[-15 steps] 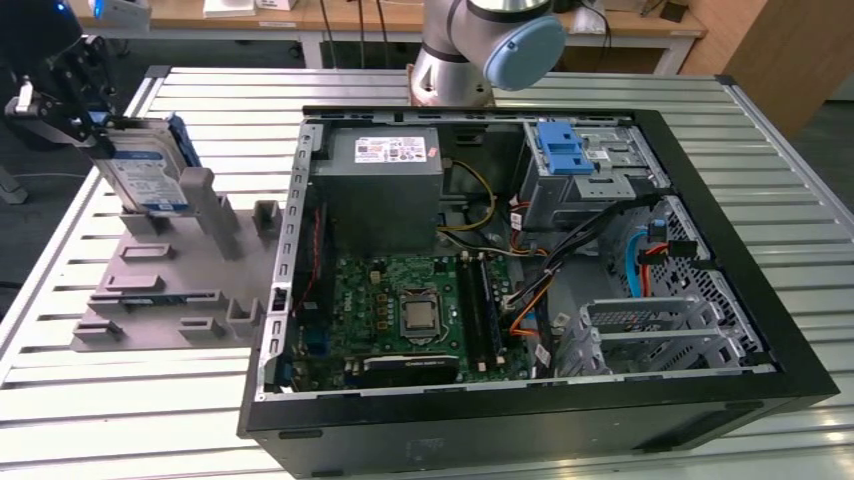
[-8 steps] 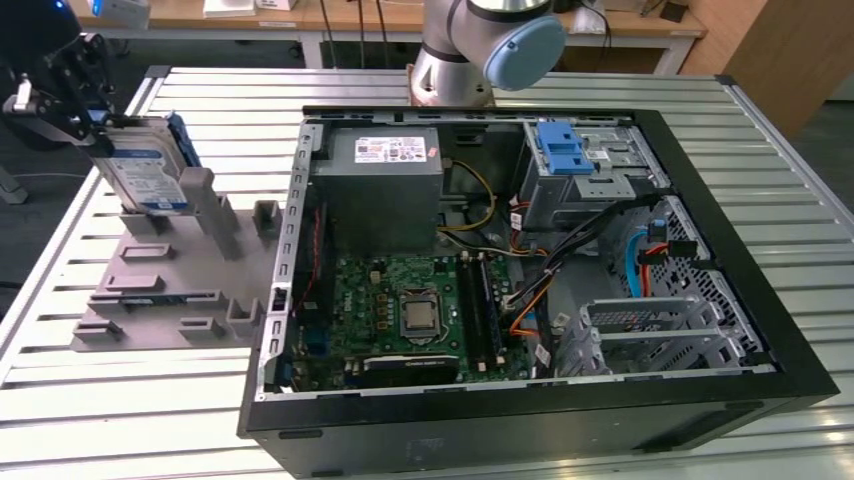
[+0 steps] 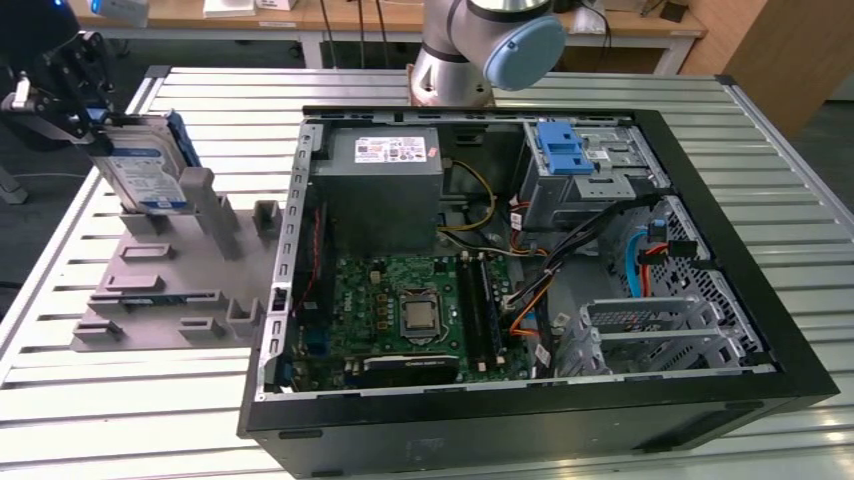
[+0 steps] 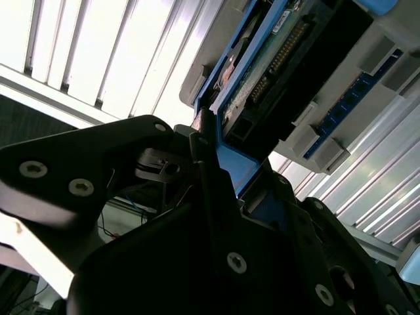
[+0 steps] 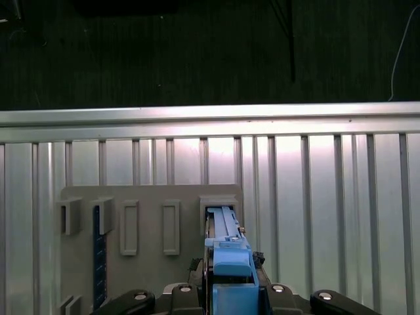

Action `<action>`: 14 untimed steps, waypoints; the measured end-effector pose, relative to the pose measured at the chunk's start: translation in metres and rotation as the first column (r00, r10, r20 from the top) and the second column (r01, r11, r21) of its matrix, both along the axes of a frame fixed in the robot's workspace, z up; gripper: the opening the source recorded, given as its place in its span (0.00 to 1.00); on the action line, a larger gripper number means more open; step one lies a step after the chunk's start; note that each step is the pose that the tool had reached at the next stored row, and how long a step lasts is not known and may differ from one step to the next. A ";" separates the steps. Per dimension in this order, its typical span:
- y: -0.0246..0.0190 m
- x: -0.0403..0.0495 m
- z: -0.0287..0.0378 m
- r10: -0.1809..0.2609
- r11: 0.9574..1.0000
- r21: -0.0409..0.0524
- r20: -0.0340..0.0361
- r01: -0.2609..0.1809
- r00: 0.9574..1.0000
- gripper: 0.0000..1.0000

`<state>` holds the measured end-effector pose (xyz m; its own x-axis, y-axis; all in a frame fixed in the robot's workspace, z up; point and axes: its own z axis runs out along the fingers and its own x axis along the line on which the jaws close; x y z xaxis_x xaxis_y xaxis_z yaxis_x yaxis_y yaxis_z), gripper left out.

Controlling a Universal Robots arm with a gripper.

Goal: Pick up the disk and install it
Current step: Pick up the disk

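Big picture first: a slatted metal counter (image 3: 747, 130) carries everything. On it lies an open black case (image 3: 534, 440), taking up most of the exterior view's right and middle. The arm (image 3: 481, 50) rises from the far edge of the counter, behind the case.

Inside the case there's a grey box (image 3: 380, 190) with a white sticker at the far side, and a green board (image 3: 414, 310) nearer the camera. A metal cage (image 3: 587, 175) with a ridged blue latch (image 3: 563, 150) sits toward the exterior view's right.

Over on the exterior view's left, just beside the case, lies a flat grey rack (image 3: 160, 300) with several upright slots.

Now the disk (image 3: 144, 168): it stands on edge at the rack's far corner, label facing the camera, leaning slightly. Its lower end is down in a slot. It's well apart from the cage.

In the first wrist view the disk (image 5: 228, 256) runs from the hand (image 5: 230, 292) down into that corner slot of the rack (image 5: 151, 197).

And the hand (image 3: 96, 120) is right on the disk's upper end. In the second wrist view its dark fingers (image 4: 210, 170) are closed tight against the blue bracket (image 4: 226, 161) that frames the disk (image 4: 275, 65). So the hand is clamped on the disk.
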<state>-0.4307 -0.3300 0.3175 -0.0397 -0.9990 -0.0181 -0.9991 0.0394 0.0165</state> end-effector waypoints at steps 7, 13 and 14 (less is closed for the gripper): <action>0.0000 0.0000 0.0026 0.000 1.000 0.000 0.000 0.000 1.000 0.37; 0.0000 -0.0001 0.0050 0.000 1.000 0.000 0.000 0.000 1.000 0.37; 0.0000 -0.0001 0.0054 0.000 1.000 0.000 0.000 0.000 1.000 0.37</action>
<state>-0.4308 -0.3300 0.3229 -0.0396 -0.9990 -0.0182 -0.9991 0.0394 0.0162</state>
